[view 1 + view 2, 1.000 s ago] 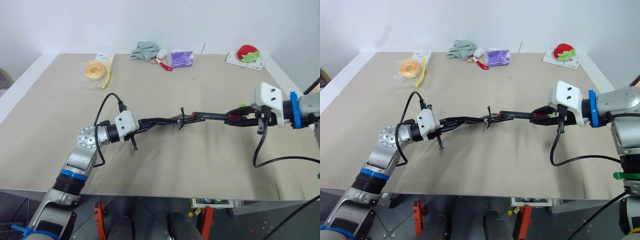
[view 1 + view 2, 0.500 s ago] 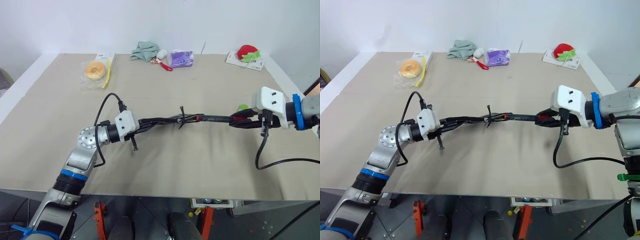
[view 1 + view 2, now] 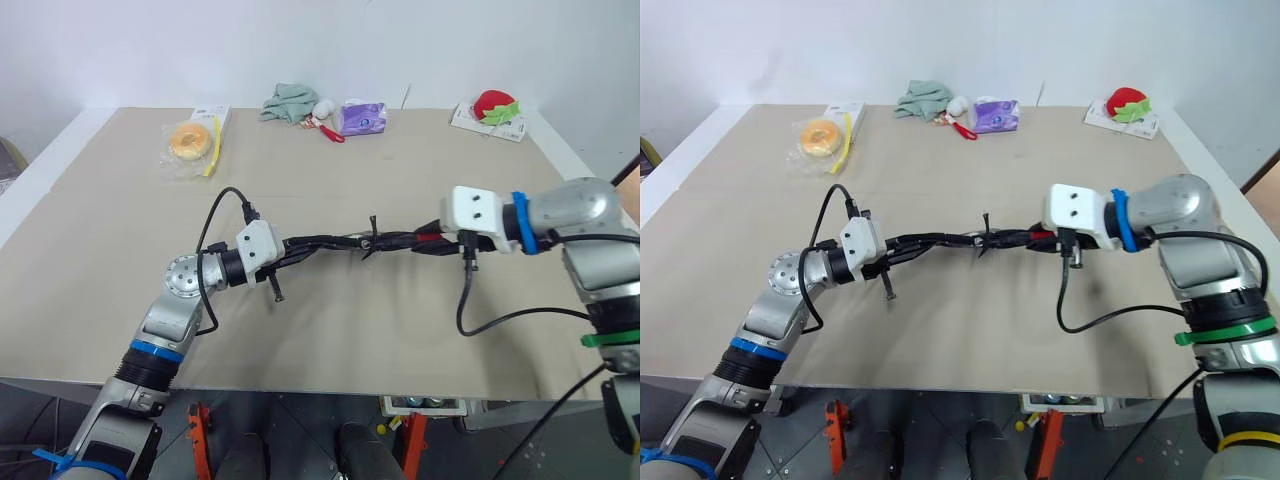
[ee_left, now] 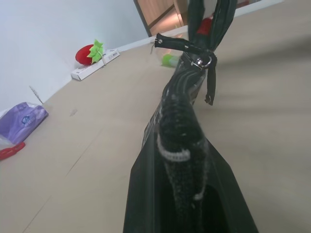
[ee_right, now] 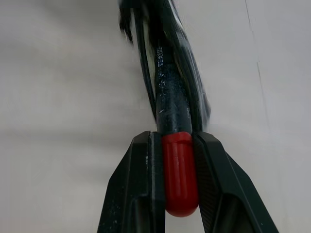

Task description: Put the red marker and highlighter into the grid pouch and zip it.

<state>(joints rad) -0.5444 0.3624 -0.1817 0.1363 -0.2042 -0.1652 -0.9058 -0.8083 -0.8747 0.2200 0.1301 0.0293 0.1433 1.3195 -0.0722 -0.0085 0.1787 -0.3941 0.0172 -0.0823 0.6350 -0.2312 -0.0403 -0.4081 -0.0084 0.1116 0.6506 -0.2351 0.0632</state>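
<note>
The grid pouch [image 3: 330, 243] hangs edge-on above the table's middle, its left end pinched in my shut left gripper [image 3: 293, 247]. A black zipper pull cord [image 4: 210, 82] dangles from the pouch's top. My right gripper [image 3: 432, 240] is shut on the red end of the red marker [image 5: 180, 179]. The marker's black barrel [image 5: 167, 92] runs forward into the pouch's open mouth. The light-green highlighter [image 4: 170, 59] lies on the table beyond the pouch, seen from the left wrist.
Along the table's far edge lie a bagged doughnut [image 3: 190, 140], a green cloth [image 3: 290, 100], a red-and-white utensil [image 3: 328, 128], a purple packet [image 3: 363, 117] and a red plush strawberry on a white box [image 3: 493, 105].
My right gripper has swung left toward the pouch, sliding the marker's barrel further into its mouth. The left gripper has kept its hold and place.
</note>
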